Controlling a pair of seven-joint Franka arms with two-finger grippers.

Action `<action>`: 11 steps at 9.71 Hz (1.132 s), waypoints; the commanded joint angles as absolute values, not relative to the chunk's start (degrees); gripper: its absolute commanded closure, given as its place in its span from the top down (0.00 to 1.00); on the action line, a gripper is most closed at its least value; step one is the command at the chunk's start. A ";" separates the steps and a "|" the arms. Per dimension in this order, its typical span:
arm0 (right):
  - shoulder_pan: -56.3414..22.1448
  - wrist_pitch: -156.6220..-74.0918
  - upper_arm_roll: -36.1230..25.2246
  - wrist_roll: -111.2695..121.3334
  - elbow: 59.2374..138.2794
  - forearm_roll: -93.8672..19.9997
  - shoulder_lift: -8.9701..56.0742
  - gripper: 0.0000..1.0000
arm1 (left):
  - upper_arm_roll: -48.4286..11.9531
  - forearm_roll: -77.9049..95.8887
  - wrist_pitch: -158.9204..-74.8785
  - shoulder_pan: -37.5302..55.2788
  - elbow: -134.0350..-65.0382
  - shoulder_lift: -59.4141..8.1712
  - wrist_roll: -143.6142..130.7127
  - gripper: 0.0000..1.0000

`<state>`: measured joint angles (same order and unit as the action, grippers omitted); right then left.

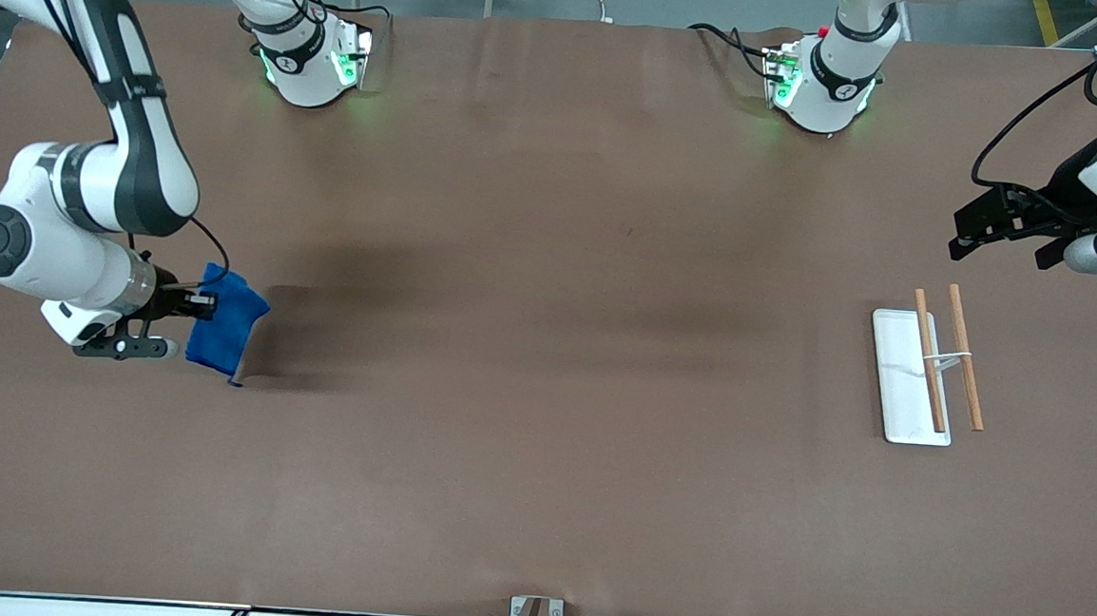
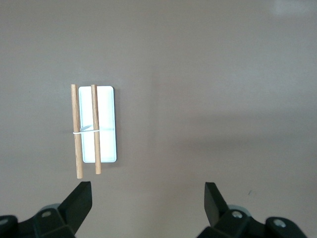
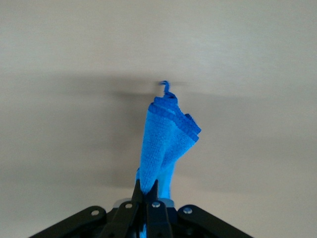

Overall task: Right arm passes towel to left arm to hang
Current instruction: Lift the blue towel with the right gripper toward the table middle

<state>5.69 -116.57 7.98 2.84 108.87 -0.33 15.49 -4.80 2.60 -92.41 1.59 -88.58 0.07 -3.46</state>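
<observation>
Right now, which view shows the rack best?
The left wrist view: the rack, white base and two wooden rods, lies unobstructed past the open left gripper. The front view shows it smaller, toward the left arm's end of the table. The right wrist view shows none of it.

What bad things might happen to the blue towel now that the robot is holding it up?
1. The right pincer pinches only one edge of the towel, so the hanging rest might slip free.
2. The left pincer waits open over the table by the rack, at the table's other end from the towel; a bunched, dangling cloth may be hard to catch.
3. The rack's two thin wooden rods might get knocked while hanging.
</observation>
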 commanded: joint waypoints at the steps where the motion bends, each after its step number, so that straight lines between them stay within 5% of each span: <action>1: 5.98 -110.94 13.17 1.24 103.65 -5.85 14.85 0.00 | -4.92 2.64 -91.58 1.67 -89.74 0.18 -2.55 1.00; 7: 5.19 -115.20 24.32 2.11 101.51 -43.79 15.12 0.00 | -7.46 3.77 -91.06 2.20 -92.80 -0.79 -2.64 1.00; 11: 4.31 -118.55 30.92 2.29 101.69 -66.05 16.26 0.00 | -9.84 22.53 -91.05 1.85 -98.42 -1.14 -0.37 1.00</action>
<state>3.97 -116.87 28.56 1.93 101.72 -61.00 15.72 -9.93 17.46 -91.03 2.27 -95.15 -0.88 -2.96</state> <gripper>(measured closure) 0.969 0.000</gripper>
